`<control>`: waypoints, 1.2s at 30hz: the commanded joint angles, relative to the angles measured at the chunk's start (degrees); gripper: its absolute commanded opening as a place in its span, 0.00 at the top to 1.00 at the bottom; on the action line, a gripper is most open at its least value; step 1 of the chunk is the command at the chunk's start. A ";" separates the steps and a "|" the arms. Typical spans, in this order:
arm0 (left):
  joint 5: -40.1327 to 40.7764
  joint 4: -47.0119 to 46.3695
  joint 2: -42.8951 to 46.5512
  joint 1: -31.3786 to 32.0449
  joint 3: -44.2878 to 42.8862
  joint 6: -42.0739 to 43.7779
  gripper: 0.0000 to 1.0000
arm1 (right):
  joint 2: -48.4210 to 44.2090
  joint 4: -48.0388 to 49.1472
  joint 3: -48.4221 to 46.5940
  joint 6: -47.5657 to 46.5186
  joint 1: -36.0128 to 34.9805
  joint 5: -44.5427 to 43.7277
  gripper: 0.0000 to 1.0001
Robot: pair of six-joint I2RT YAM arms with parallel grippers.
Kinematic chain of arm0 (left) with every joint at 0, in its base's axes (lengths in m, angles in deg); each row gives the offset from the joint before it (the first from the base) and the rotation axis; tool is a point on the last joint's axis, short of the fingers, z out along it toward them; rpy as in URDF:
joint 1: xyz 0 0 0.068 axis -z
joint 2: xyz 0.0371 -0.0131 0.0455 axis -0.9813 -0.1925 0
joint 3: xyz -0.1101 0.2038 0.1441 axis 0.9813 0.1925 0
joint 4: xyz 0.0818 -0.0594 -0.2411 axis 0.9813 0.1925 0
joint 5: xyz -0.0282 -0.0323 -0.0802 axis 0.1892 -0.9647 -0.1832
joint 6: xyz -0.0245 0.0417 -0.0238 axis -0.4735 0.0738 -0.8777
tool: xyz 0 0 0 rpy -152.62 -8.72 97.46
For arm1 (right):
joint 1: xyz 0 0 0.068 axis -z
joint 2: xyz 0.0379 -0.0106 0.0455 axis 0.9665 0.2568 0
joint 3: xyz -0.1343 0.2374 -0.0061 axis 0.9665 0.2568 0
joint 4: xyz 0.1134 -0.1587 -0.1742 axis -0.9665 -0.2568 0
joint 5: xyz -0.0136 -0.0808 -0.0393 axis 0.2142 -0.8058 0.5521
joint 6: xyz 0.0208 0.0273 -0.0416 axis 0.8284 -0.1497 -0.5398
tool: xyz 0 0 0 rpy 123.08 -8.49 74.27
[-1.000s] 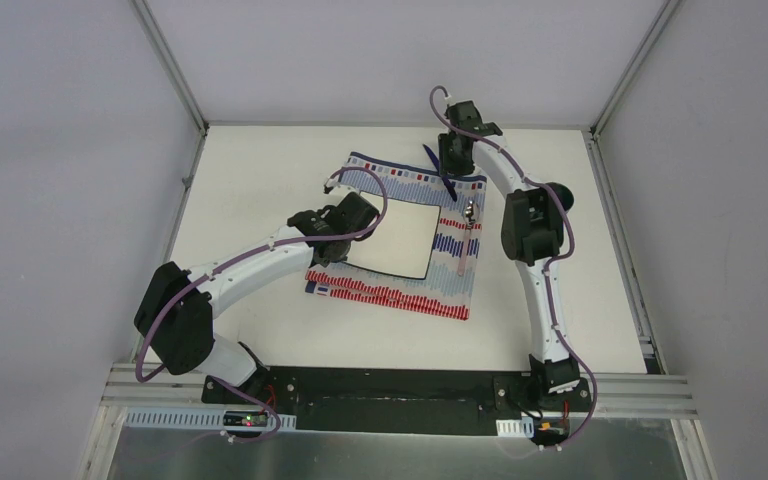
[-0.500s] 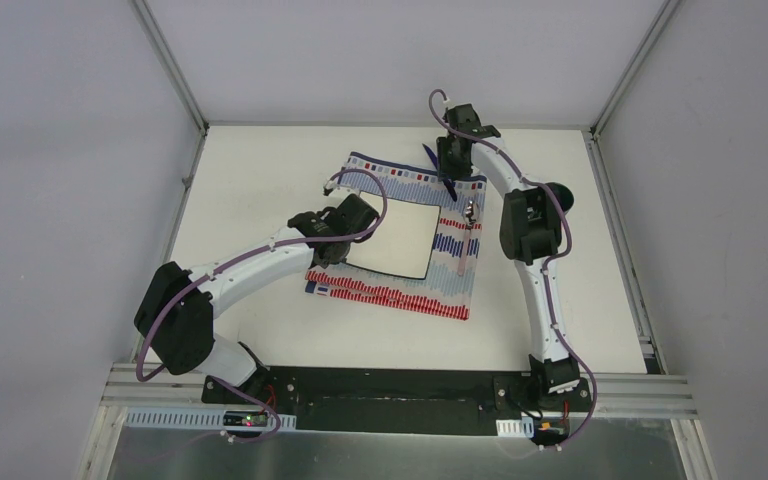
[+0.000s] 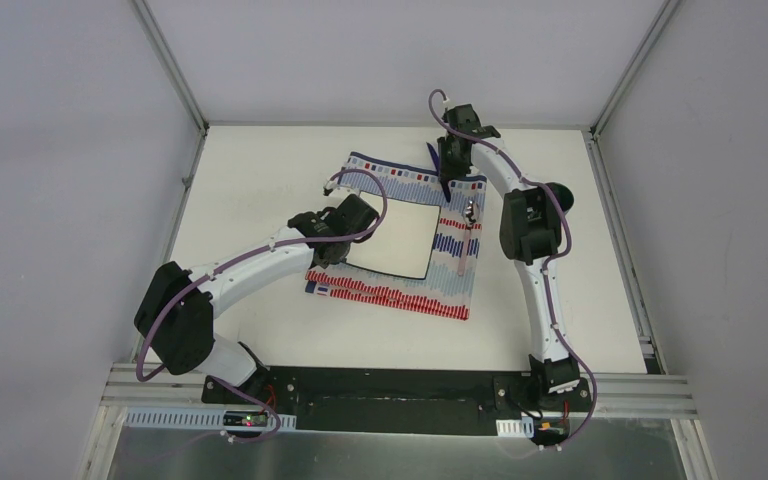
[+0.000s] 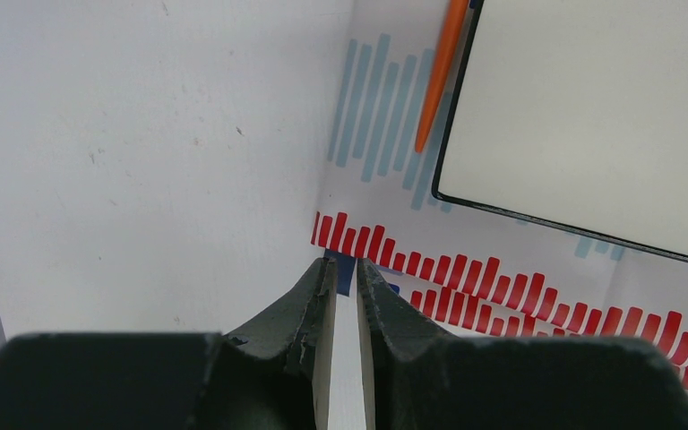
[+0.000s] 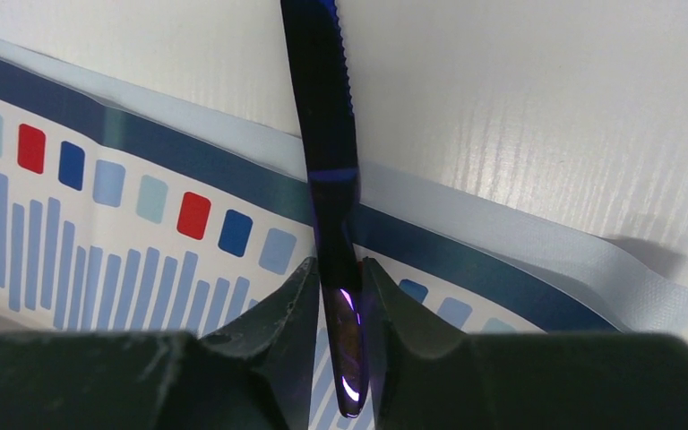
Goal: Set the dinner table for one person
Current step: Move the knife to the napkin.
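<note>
On the white dinner table (image 3: 260,180) lies a striped cloth (image 3: 440,290) with a white square plate (image 3: 400,235) on it. Right of the plate rests a pink-handled spoon (image 3: 467,235). A dark blue knife (image 5: 322,107) lies across the cloth's far edge, and my right gripper (image 5: 339,267) is closing on its handle. My left gripper (image 4: 345,262) hovers over the cloth's near left corner. Its jaws stand almost together with nothing between them. An orange utensil handle (image 4: 439,76) lies on the cloth left of the plate; the left arm hides it in the top view.
Grey aluminium rails (image 3: 600,200) edge the table, and white walls stand beyond them on three sides. Both arms reach in from the near edge, the left arm (image 3: 250,265) bent across the table's left half, the right arm (image 3: 535,260) along the cloth's right side.
The right gripper's jaws have closed in on the knife's handle. The left arm, plate, spoon and cloth have not moved.
</note>
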State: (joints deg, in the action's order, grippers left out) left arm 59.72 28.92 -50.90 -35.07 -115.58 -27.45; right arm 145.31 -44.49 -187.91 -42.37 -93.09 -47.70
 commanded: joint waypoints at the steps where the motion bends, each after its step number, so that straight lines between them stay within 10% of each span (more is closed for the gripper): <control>1: 1.08 -1.47 0.93 0.29 0.51 -0.49 0.84 | 0.32 0.18 0.66 0.69 -0.47 1.99 0.69; 36: -0.89 -7.06 5.89 0.07 6.19 1.62 0.83 | 2.18 -8.44 5.29 -1.64 -5.34 -7.40 0.71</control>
State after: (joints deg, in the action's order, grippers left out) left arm 58.21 23.14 -47.95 -35.07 -109.90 -26.88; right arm 145.29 -43.84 -186.84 -44.34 -96.37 -56.22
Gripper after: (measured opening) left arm 0.163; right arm 0.301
